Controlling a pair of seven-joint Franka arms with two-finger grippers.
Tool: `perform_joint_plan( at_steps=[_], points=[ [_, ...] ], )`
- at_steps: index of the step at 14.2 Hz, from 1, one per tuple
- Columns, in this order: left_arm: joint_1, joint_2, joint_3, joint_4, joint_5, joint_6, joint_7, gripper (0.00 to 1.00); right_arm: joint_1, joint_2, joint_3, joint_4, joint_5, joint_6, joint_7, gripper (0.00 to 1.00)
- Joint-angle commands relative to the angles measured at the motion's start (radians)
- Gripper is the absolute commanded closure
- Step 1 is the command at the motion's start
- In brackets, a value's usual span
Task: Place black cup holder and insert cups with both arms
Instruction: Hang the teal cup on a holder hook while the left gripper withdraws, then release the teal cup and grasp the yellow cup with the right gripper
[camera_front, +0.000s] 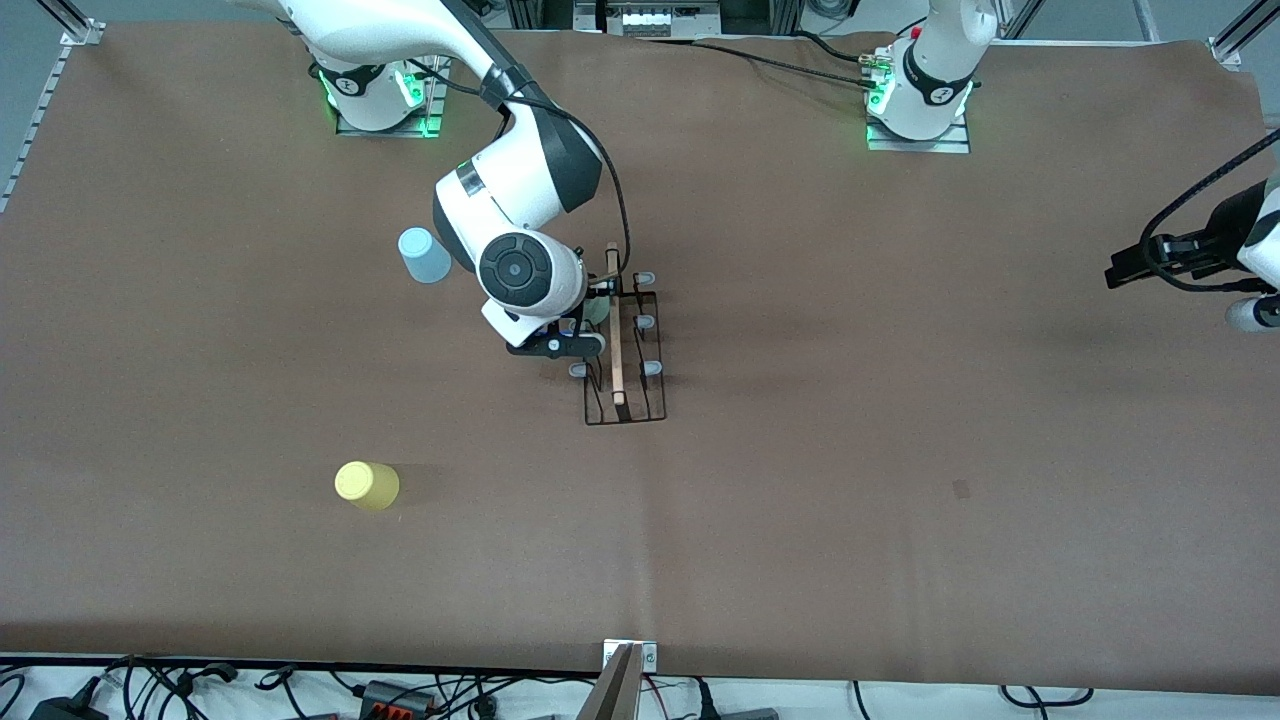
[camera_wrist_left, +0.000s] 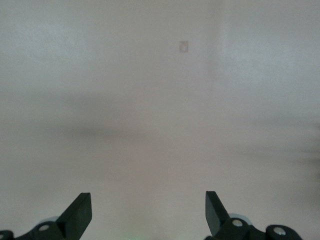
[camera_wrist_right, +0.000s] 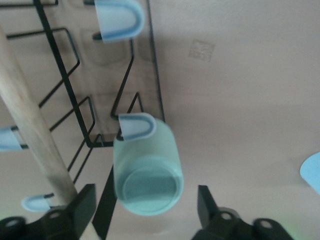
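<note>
My right gripper (camera_wrist_right: 142, 205) has its fingers (camera_wrist_right: 82, 205) spread apart with the green cup (camera_wrist_right: 147, 172) between them but touching neither, as far as I can tell from the wrist view. That cup hangs mouth-first on a capped peg (camera_wrist_right: 136, 126) of the holder (camera_wrist_right: 75, 107), its base turned toward my wrist camera. From the front camera I see the same gripper (camera_front: 560, 343) low at the holder (camera_front: 625, 345), on the side toward the right arm's end of the table, and only a sliver of the green cup (camera_front: 598, 308) shows past the wrist.

The holder stands on the table (camera_front: 900, 450) near its middle, with its wooden rod (camera_front: 614, 325) running along its length and more pegs (camera_front: 648, 369) sticking out on both sides.

The blue cup (camera_front: 424, 255) sits upside down beside the right arm's wrist, toward the right arm's end. The yellow cup (camera_front: 366, 485) stands nearer the front camera, well apart from the holder; I think it is upside down, but I can't be sure.

My left gripper (camera_wrist_left: 147, 215) waits with fingers (camera_wrist_left: 80, 212) wide apart and nothing between them, up over the table's edge at the left arm's end (camera_front: 1160, 262).
</note>
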Motion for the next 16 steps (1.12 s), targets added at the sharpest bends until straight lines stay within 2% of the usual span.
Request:
perform_joint_plan(
  at_steps=[1,4,6,8,11,12,14,16],
  points=[
    [-0.005,-0.035,-0.004,-0.008,-0.017,0.013,-0.011,0.0,-0.033,-0.068,-0.013,0.046,0.009,-0.052,0.062,0.0],
    [-0.001,-0.027,-0.004,-0.006,-0.013,0.008,-0.012,0.0,-0.107,-0.084,-0.097,0.074,-0.012,-0.056,0.065,0.0],
    [0.005,-0.026,-0.004,-0.006,-0.014,0.008,-0.011,0.0,-0.142,-0.043,-0.161,0.092,-0.09,-0.003,0.045,0.0],
    [0.005,-0.026,-0.004,-0.003,-0.013,0.005,-0.003,0.0,-0.182,0.0,-0.174,0.099,-0.153,0.119,0.035,0.0],
    [0.01,-0.026,0.002,-0.003,-0.014,0.005,0.002,0.0,-0.208,0.066,-0.174,0.099,-0.32,0.252,0.022,0.0],
    [0.01,-0.026,0.002,-0.003,-0.014,0.003,0.002,0.0,-0.232,0.086,-0.174,0.099,-0.336,0.294,-0.022,0.0],
    [0.01,-0.026,0.002,-0.003,-0.014,0.006,0.0,0.0,-0.319,0.128,-0.156,0.099,-0.286,0.367,-0.198,0.0],
    [0.008,-0.026,0.0,-0.003,-0.016,0.006,0.0,0.0,-0.395,0.171,-0.131,0.102,-0.174,0.414,-0.414,0.0]
  ],
)
